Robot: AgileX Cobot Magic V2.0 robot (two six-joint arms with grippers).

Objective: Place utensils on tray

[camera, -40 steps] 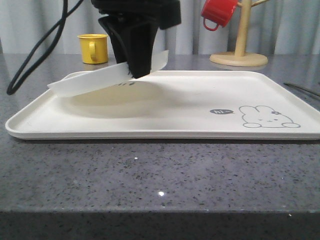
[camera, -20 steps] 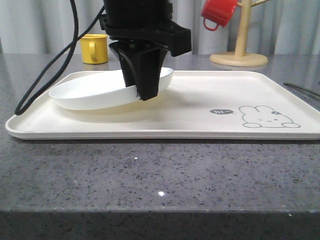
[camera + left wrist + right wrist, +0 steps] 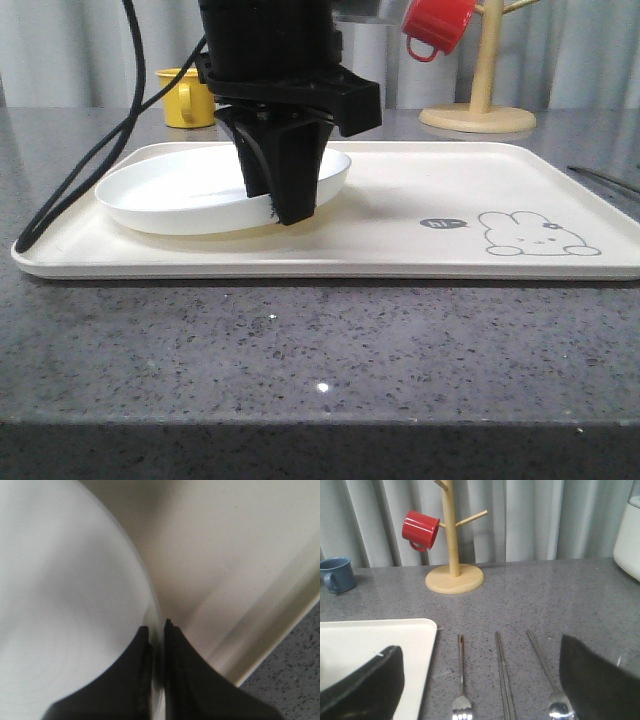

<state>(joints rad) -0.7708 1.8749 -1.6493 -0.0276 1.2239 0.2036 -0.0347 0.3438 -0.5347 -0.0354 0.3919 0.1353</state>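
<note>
From the front, the left gripper (image 3: 285, 212) stands over the left half of the cream tray (image 3: 420, 255), its black fingers (image 3: 290, 165) pinched narrow on the near rim of a round white plate (image 3: 170, 190). The plate lies low on the tray, around nine o'clock from the tray's middle. A grey rabbit drawing (image 3: 538, 235) sits toward the tray's four o'clock corner. Behind, on the grey speckled surface (image 3: 300, 350), a yellow mug (image 3: 185, 97) stands at about eleven o'clock, and a red mug (image 3: 437, 25) hangs on a wooden mug tree (image 3: 480, 95) near one o'clock.

From the left wrist, the two dark fingers (image 3: 182, 680) sit almost together with the plate's thin edge clamped between them; the plate's white inside spreads to one side, the tray floor and low rim to the other.

From the right wrist, the right gripper (image 3: 480, 690) hangs with its fingers (image 3: 362, 685) spread wide, holding nothing. Between them, on the surface just off the tray's corner, the utensils lie side by side, apart: fork (image 3: 461, 680), chopsticks (image 3: 503, 677), spoon (image 3: 547, 680). A blue mug (image 3: 337, 574) stands far back.
</note>
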